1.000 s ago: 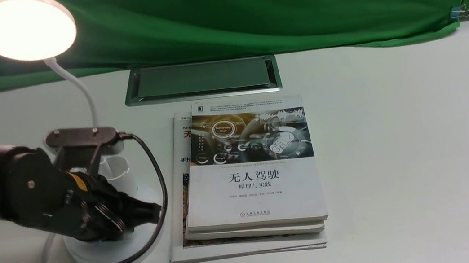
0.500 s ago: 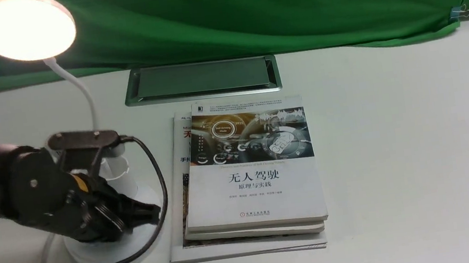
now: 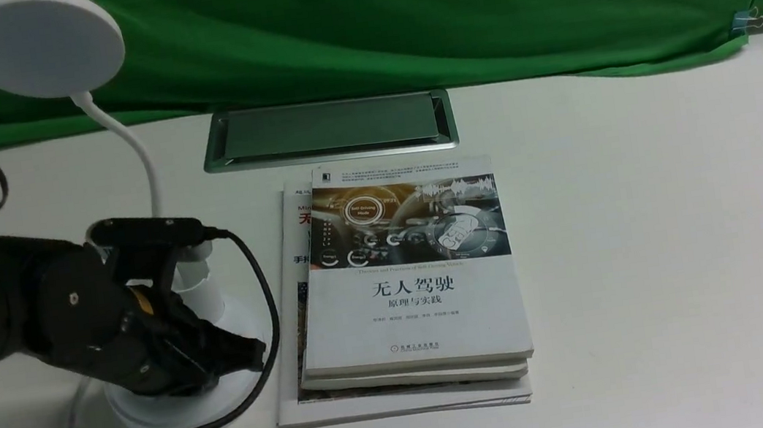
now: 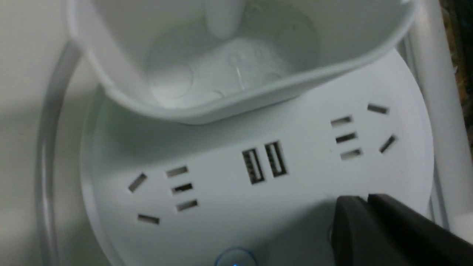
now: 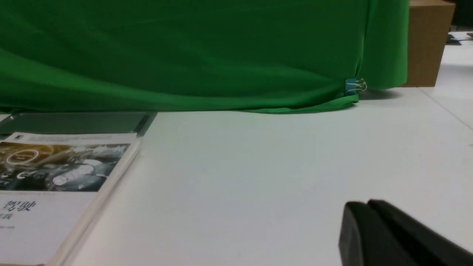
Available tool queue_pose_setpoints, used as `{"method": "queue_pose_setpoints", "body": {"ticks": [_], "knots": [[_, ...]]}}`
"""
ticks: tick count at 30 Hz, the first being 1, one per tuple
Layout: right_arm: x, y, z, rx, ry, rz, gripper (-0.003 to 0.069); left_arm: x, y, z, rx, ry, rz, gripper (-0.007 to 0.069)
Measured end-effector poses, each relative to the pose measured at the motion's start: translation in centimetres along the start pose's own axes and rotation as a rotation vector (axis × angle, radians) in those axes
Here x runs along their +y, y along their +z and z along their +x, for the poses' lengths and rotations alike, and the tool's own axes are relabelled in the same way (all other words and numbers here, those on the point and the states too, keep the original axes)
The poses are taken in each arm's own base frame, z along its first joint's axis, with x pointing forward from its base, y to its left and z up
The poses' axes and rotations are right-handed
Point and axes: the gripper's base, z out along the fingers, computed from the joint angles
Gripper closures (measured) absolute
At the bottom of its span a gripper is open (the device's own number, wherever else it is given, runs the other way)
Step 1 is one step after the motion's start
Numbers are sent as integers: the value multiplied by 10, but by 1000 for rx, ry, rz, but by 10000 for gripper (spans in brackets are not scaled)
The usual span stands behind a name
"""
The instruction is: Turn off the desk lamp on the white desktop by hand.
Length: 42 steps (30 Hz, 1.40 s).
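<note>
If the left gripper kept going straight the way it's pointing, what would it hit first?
Most likely the round base of the lamp, beside its button; the closed fingertips already seem right over it, though any remaining gap is unclear.

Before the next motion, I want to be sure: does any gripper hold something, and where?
Nothing is held: the left gripper, fingers together, is over the desk lamp's base; the right gripper is empty too.
</note>
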Motion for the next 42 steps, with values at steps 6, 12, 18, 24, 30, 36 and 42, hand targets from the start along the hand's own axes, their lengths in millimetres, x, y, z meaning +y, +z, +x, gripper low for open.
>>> {"method": "queue_pose_setpoints", "body": {"ticks": [6,12,18,24,30,36,42], "knots": [[0,0,0,1,0,0,622,-5,-57,-17,-151,7,20,606],[0,0,0,0,0,0,622,-8,-140,6,-374,16,45,606],[0,0,0,1,0,0,622,-9,-178,76,-548,-10,99,606],[0,0,0,0,0,0,622,-6,-207,123,-771,31,91,606],[0,0,0,1,0,0,622,-4,-232,153,-961,58,78,606],[0,0,0,1,0,0,622,-3,-234,160,-1001,67,67,606],[0,0,0,1,0,0,622,4,-207,173,-1074,56,-30,606]]}}
